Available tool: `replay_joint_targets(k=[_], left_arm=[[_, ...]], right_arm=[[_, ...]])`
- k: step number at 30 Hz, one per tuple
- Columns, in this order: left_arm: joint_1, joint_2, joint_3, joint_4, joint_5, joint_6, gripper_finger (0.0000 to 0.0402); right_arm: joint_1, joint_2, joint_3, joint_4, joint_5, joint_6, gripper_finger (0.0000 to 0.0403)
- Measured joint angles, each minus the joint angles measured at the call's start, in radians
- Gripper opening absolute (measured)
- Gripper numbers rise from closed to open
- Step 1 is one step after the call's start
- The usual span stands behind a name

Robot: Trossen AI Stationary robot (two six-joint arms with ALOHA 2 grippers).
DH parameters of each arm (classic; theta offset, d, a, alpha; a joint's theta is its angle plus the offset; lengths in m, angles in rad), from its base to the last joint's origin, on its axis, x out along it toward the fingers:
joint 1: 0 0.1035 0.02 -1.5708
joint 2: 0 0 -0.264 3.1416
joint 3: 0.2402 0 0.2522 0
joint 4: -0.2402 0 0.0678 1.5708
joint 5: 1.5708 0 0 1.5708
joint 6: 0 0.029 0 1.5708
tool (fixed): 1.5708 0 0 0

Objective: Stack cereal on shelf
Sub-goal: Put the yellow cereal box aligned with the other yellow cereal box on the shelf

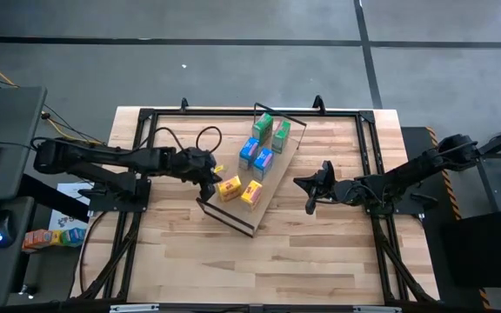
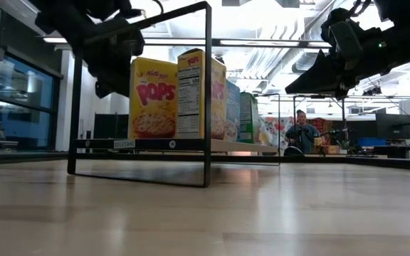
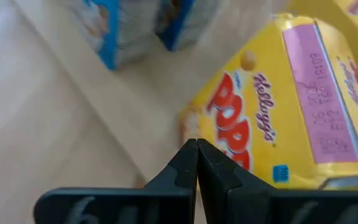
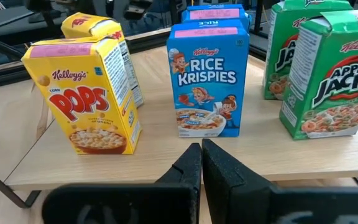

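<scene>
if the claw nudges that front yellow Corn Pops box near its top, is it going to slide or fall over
Probably tip. The Corn Pops box stands upright on a narrow base, taller than it is deep, so a high push likely topples it. It looks like thin cardboard, likely light, so little resists. The shelf board looks smooth, so a low push may slide it instead.

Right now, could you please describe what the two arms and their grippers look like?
Both arms are dark, jointed and slender. The left gripper and right gripper each have two matte black, wedge-shaped fingers. A black cable loops beside the left arm.
</scene>
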Motion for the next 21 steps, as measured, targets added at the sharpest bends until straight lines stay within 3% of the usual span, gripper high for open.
replay_joint_targets(k=[5, 15, 21], left_arm=[[0.000, 0.001, 0.047, -0.046, 0.085, -0.038, 0.0000], [0.023, 0.000, 0.235, -0.308, 0.091, -0.001, 0.0000], [0.059, 0.016, 0.246, -0.445, 0.095, -0.007, 0.0000]], right_arm=[[0.000, 0.000, 0.000, 0.000, 0.000, -0.001, 0.0000], [0.000, 0.000, 0.000, -0.001, 0.000, 0.000, 0.0000], [0.000, 0.000, 0.000, -0.001, 0.000, 0.000, 0.0000]])
